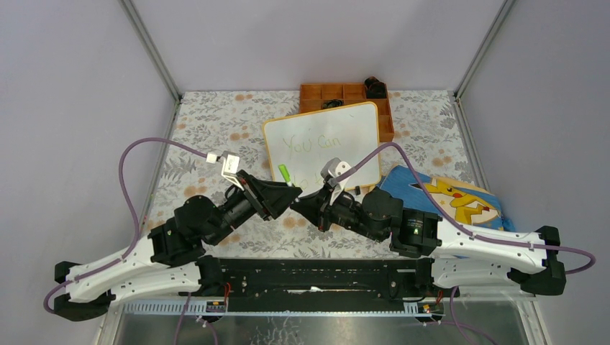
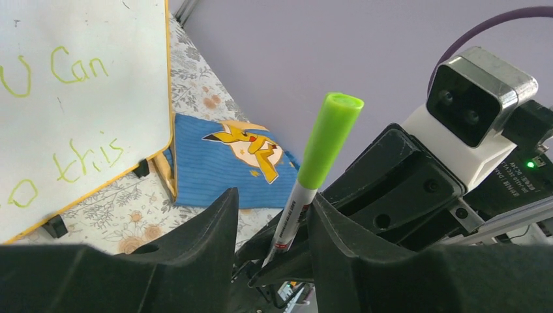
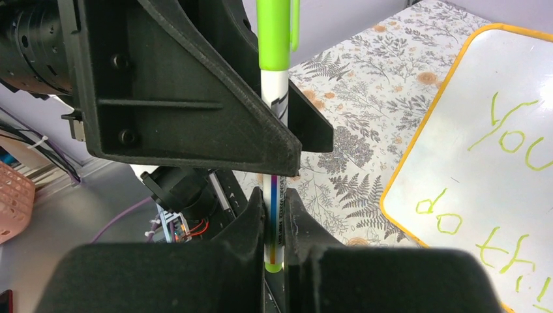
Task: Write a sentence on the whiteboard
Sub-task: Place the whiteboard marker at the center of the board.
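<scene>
The whiteboard (image 1: 324, 122) lies tilted at mid-table, orange-framed, with the light-green sentence (image 1: 311, 144) "You can do this" in two lines. The words also show in the left wrist view on the whiteboard (image 2: 98, 163) as the sentence (image 2: 72, 68), and on the whiteboard (image 3: 456, 169) as the sentence (image 3: 515, 130). Both grippers meet just in front of the board. My right gripper (image 3: 274, 195) (image 1: 298, 203) is shut on the lower barrel of a green-capped marker (image 3: 275, 39) (image 2: 329, 140) (image 1: 285, 173), held upright. My left gripper (image 2: 272, 195) (image 1: 291, 192) straddles the marker; the barrel leans on one finger, with a gap to the other.
An orange compartment tray (image 1: 345, 93) with small black items sits behind the board. A blue cartoon-print cloth (image 1: 453, 198) (image 2: 228, 163) lies to the board's right. A floral cover (image 1: 216, 129) spreads over the table, between grey walls with metal corner posts.
</scene>
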You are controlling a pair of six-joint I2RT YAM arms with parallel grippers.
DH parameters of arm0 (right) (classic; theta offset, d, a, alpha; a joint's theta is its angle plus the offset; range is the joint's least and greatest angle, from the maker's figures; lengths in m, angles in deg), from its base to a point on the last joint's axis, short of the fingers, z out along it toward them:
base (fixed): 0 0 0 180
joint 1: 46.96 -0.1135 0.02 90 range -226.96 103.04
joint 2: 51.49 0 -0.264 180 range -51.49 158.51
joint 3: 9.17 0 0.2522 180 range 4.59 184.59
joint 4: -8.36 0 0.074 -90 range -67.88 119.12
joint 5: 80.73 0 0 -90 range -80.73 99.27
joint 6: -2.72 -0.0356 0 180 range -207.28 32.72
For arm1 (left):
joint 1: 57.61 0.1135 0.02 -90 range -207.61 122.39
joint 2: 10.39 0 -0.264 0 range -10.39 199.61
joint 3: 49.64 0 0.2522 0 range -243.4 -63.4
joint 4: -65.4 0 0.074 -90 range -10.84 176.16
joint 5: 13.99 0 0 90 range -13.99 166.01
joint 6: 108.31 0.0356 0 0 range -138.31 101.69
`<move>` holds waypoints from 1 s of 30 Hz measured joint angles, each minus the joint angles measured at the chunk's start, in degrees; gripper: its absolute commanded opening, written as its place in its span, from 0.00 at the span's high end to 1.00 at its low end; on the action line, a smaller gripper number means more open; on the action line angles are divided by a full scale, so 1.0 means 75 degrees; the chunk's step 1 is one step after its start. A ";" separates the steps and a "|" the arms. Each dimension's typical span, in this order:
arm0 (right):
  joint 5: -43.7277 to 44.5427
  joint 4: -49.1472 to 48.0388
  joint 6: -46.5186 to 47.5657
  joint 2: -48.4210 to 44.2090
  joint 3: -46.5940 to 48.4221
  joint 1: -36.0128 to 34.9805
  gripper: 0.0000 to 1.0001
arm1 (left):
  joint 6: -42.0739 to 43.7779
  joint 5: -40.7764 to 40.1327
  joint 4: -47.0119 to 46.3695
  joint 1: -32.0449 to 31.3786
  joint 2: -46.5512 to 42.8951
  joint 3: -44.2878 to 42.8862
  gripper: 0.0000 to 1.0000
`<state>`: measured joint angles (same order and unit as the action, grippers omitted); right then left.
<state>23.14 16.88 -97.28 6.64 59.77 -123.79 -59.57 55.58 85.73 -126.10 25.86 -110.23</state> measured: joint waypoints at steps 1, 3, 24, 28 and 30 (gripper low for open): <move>0.0000 -0.0003 -0.0032 0.0000 -0.0012 0.0003 1.00 | 0.0090 0.0000 0.0003 -0.0006 0.0009 -0.0009 0.53; 0.0003 0.0000 -0.0061 0.0000 -0.0023 0.0003 1.00 | 0.0277 0.0009 0.0009 -0.0006 0.0023 -0.0023 0.54; 0.0472 0.0376 -0.0047 -0.0294 -0.0248 0.0009 0.17 | 0.0557 -0.1480 0.1434 -0.0047 -0.0405 -0.0087 1.00; 0.1096 0.0443 -0.0012 -0.0560 -0.0761 0.0009 0.15 | 0.0251 -0.2404 0.2436 -0.0047 -0.0490 -0.0090 1.00; 0.1381 0.0440 -0.0003 -0.0592 -0.1035 0.0012 0.15 | 0.0038 -0.2841 0.2920 -0.0047 -0.0507 -0.0047 1.00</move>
<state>33.50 20.18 -97.30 2.21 52.01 -123.71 -59.28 34.27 107.63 -126.45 22.06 -110.58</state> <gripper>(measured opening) 0.847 0.097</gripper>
